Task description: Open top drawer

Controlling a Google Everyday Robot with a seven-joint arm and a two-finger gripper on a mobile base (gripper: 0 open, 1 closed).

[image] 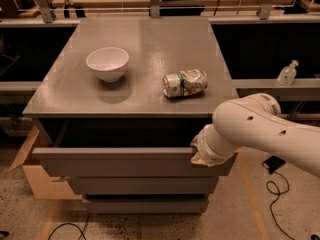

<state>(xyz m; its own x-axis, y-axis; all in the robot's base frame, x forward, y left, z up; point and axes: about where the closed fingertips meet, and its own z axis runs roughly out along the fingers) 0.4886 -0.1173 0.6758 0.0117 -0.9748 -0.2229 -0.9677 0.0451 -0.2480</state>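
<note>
STEP: open top drawer | DRAWER: partly out beneath the cabinet top | MY gripper: at the front's right upper edge; grip state cannot tell | METHOD: I should pull straight outward, level, avoiding skew.

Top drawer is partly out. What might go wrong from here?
The gripper sits at the far right end of the top drawer front, so an off-centre pull may skew or jam it. The arm hides the contact there, so a slip would be hard to spot. The can lies on its side on the cabinet top; a jolt might roll it off.
</note>
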